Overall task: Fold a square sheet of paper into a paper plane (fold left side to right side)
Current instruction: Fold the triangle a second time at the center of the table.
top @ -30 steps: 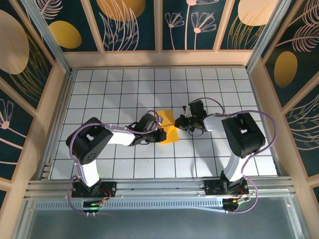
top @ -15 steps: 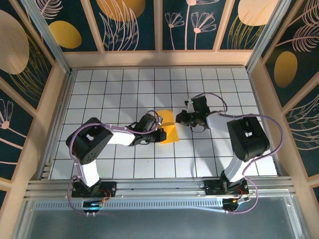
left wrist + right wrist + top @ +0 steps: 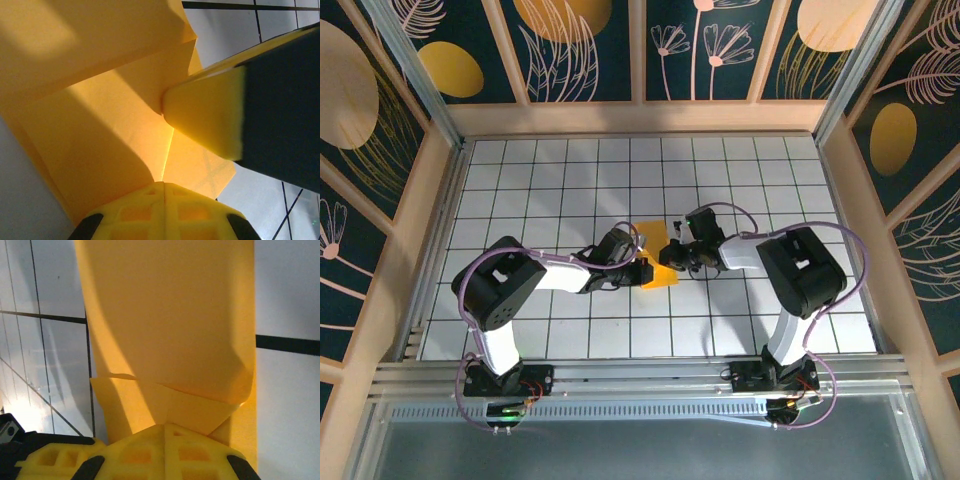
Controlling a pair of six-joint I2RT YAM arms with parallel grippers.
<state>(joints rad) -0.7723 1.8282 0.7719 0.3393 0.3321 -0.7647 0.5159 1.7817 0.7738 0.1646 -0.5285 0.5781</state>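
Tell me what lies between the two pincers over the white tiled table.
In the top view, the thin orange-yellow sheet of paper, partly folded, lies between the left pincer and the right pincer, each at one of its sides.

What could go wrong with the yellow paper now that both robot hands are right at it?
1. The left gripper and the right gripper sit very close together over the small paper, so they might bump into each other.
2. The paper looks thin, and in the left wrist view it stands up in loose bends. A pull from both sides might tear it or press in a crooked crease.
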